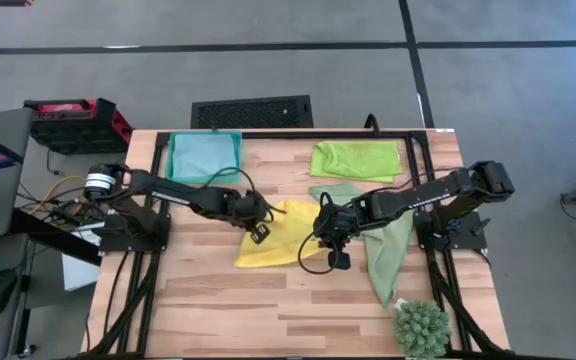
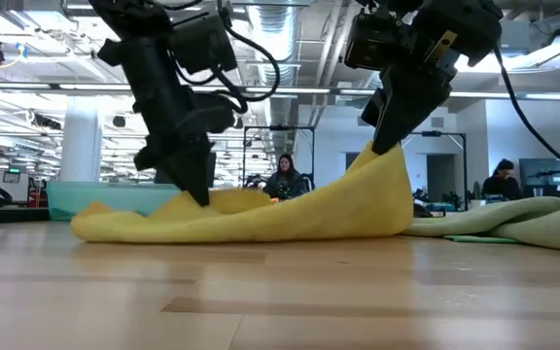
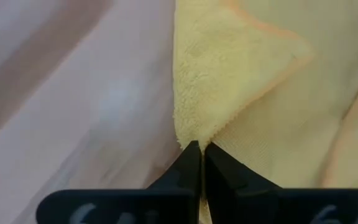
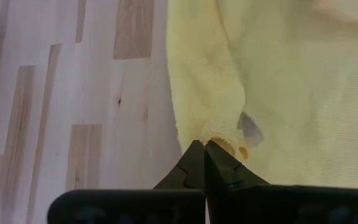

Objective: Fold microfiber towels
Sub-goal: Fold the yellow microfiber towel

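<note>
While no writing is legible, left pincer [image 3: 201,152] and right pincer [image 4: 204,149] each pinch yellow towel [image 1: 280,240] edges.

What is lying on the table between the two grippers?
In the high view, only the yellow towel spans from the left gripper to the right gripper. Each is shut on one of its edges; the low view shows the right side raised.

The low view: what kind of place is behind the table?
Probably a large open lab or office workspace: exposed ceiling ducts, rows of strip lights, and people seated at desks, one in the middle, another at right.
</note>
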Robot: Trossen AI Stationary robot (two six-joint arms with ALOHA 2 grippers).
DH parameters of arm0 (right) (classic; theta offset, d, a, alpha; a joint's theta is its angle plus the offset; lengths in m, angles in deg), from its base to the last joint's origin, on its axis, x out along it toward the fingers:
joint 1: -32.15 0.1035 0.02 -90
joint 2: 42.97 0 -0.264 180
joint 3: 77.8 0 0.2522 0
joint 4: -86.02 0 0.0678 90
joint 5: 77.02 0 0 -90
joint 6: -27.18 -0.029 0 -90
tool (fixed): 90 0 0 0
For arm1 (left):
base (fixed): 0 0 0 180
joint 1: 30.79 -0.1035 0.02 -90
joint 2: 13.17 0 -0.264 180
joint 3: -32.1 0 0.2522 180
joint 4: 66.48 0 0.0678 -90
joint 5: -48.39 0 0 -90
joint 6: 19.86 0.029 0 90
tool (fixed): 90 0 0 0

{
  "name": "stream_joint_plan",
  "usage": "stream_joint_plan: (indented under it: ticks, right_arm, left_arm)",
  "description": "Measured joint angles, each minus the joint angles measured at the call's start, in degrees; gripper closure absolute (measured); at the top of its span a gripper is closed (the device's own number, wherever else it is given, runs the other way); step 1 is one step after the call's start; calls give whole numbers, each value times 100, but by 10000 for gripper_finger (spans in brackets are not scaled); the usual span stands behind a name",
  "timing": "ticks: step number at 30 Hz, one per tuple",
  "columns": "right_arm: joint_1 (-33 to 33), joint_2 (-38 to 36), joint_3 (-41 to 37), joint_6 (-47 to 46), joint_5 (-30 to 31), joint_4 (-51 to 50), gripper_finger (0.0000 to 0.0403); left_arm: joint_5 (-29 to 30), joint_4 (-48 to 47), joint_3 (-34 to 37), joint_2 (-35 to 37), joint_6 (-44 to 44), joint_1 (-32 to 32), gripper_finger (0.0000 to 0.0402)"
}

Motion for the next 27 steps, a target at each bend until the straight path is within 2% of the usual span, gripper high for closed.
stream_joint_plan:
  ticks: [11, 20, 27]
  right_arm:
    - [0, 0, 0, 0, 2, 8, 392]
    - [0, 0, 0, 0, 2, 27, 391]
    - [0, 0, 0, -2, 2, 30, 391]
  left_arm:
    - [-155, -701, 0, 109, -1447, -455, 401]
    - [-148, -694, 0, 109, -886, -529, 392]
    - [-140, -696, 0, 109, -863, -529, 337]
